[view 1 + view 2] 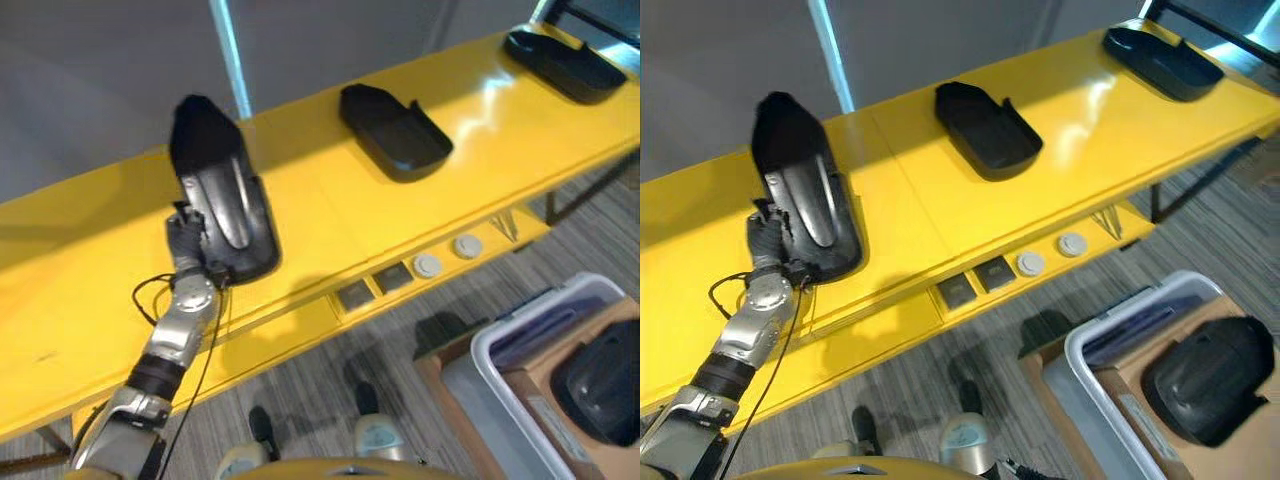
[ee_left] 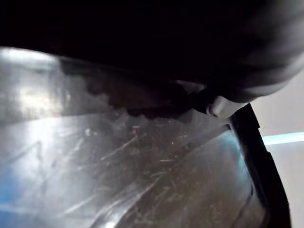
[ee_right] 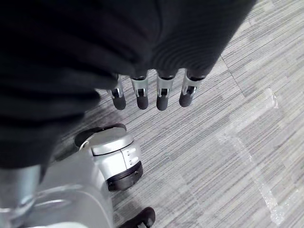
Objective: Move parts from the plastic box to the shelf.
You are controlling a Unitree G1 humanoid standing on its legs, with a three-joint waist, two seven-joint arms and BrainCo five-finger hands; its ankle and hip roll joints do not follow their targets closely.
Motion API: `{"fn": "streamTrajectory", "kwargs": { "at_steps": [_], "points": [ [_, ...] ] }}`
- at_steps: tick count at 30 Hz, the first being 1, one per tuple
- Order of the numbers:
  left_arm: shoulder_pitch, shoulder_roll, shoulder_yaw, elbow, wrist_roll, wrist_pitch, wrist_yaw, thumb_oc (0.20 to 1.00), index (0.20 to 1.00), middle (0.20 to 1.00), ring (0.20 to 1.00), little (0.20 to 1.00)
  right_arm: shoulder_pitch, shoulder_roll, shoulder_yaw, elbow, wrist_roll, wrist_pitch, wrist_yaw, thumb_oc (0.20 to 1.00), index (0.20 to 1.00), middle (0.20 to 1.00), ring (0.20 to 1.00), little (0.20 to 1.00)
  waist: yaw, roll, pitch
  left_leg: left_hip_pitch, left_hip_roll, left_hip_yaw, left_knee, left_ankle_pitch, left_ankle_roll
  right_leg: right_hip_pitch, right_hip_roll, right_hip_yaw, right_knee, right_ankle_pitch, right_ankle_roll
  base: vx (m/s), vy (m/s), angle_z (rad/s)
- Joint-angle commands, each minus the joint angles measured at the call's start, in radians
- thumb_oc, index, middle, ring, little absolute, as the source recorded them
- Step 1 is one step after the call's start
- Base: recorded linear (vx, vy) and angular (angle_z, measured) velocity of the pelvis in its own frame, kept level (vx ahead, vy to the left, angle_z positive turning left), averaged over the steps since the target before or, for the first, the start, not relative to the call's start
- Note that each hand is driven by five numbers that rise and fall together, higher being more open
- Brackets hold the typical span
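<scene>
A long black moulded part (image 1: 225,205) lies on the yellow shelf (image 1: 320,200) near its left end, its far end raised. My left hand (image 1: 185,240) sits at the part's near left edge, and the left wrist view shows a fingertip (image 2: 223,105) clamped on the part's glossy surface (image 2: 142,166). At the lower right stands the pale plastic box (image 1: 500,345) with another black part (image 1: 1210,375) inside it. My right hand (image 3: 162,92) hangs over the grey floor with its fingers straight and holds nothing.
Two more black parts rest on the shelf, one in the middle (image 1: 395,130) and one at the far right end (image 1: 565,60). Round knobs (image 1: 427,265) and square plates sit on a lower shelf beneath it. Brown cardboard lines the plastic box.
</scene>
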Motion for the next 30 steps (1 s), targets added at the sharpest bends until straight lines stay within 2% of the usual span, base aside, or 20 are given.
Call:
{"fn": "streamTrajectory", "kwargs": {
  "at_steps": [1,3,8,14,16,17,18,22,25,30],
  "points": [
    [-0.148,0.002,0.028,0.041,-0.021,-0.015,0.019,0.200,0.200,0.200,0.200,0.200,-0.033,0.000,0.055,-0.002,-0.033,0.004,0.010,1.000,1.000,1.000,1.000,1.000,0.003,-0.004,0.051,-0.010,0.009,-0.024,0.004,-0.120,0.007,-0.012,0.052,-0.008,0.029,-0.125,-0.050,-0.01,-0.036,-0.12],
    [-0.154,0.000,0.023,0.046,-0.022,-0.009,0.027,0.200,0.200,0.200,0.200,0.200,-0.036,0.000,0.060,-0.006,-0.034,0.006,0.009,1.000,1.000,1.000,1.000,1.000,0.002,-0.004,0.053,-0.010,0.009,-0.023,0.004,-0.120,0.007,-0.014,0.054,-0.006,0.029,-0.125,-0.051,0.00,-0.025,-0.08],
    [-0.184,-0.013,0.008,0.104,-0.004,0.019,0.130,0.200,0.200,0.200,0.200,0.200,-0.050,0.003,0.082,-0.006,-0.012,0.009,-0.003,1.000,1.000,1.000,1.000,1.000,-0.007,-0.005,0.071,-0.016,0.007,-0.019,0.006,-0.117,0.009,-0.017,0.065,0.000,0.030,-0.127,-0.058,0.02,-0.030,-0.04],
    [-0.176,-0.006,0.008,0.118,0.001,0.034,0.175,0.200,0.200,0.200,0.200,0.200,-0.055,0.000,0.082,0.001,-0.005,-0.001,0.001,1.000,1.000,1.000,1.000,1.000,-0.003,-0.005,0.085,-0.023,0.015,-0.022,0.014,-0.114,0.005,-0.020,0.068,-0.002,0.033,-0.130,-0.064,0.00,0.000,0.00],
    [-0.166,-0.009,0.001,0.112,0.005,0.045,0.163,0.200,0.200,0.200,0.200,0.200,-0.063,0.003,0.086,0.002,-0.007,-0.006,-0.001,1.000,1.000,1.000,1.000,1.000,0.003,-0.004,0.094,-0.028,0.018,-0.027,0.016,-0.112,0.003,-0.022,0.069,-0.003,0.033,-0.133,-0.067,-0.03,-0.029,0.01],
    [-0.160,-0.015,-0.004,0.107,0.009,0.058,0.165,0.736,0.736,0.736,0.736,0.736,-0.068,0.003,0.088,-0.002,-0.008,-0.002,-0.002,1.000,1.000,1.000,1.000,1.000,0.006,-0.004,0.095,-0.029,0.020,-0.030,0.017,-0.112,0.002,-0.021,0.070,-0.005,0.033,-0.134,-0.069,0.00,0.000,0.00],
    [-0.157,-0.017,-0.010,0.108,0.011,0.056,0.165,1.000,1.000,1.000,1.000,1.000,-0.070,0.006,0.089,-0.002,-0.012,-0.002,-0.003,1.000,1.000,1.000,1.000,1.000,0.006,-0.005,0.095,-0.029,0.021,-0.032,0.017,-0.112,0.002,-0.019,0.070,-0.005,0.032,-0.134,-0.068,0.00,0.000,0.00],
    [-0.151,-0.028,-0.022,0.116,0.036,0.070,0.170,1.000,1.000,1.000,1.000,1.000,-0.077,0.011,0.095,0.004,-0.016,-0.002,-0.008,1.000,1.000,1.000,1.000,1.000,0.010,-0.006,0.090,-0.024,0.022,-0.032,0.017,-0.113,0.000,-0.008,0.072,-0.008,0.025,-0.136,-0.069,0.01,-0.007,0.00],
    [-0.142,-0.021,-0.033,0.095,0.081,0.113,0.204,1.000,1.000,1.000,1.000,1.000,-0.072,0.016,0.089,0.015,0.004,0.004,-0.014,1.000,1.000,1.000,1.000,1.000,0.016,-0.006,0.075,-0.015,0.024,-0.033,0.018,-0.114,-0.002,0.009,0.070,-0.014,0.018,-0.138,-0.069,0.05,-0.021,0.00],
    [-0.123,-0.008,-0.033,0.090,0.118,0.125,0.214,1.000,1.000,1.000,1.000,1.000,-0.059,0.019,0.077,0.026,-0.010,0.000,-0.011,1.000,1.000,1.000,1.000,1.000,0.021,-0.003,0.052,-0.002,0.026,-0.030,0.021,-0.115,-0.004,0.031,0.068,-0.020,0.013,-0.142,-0.068,0.03,-0.005,0.03]
  ]
}}
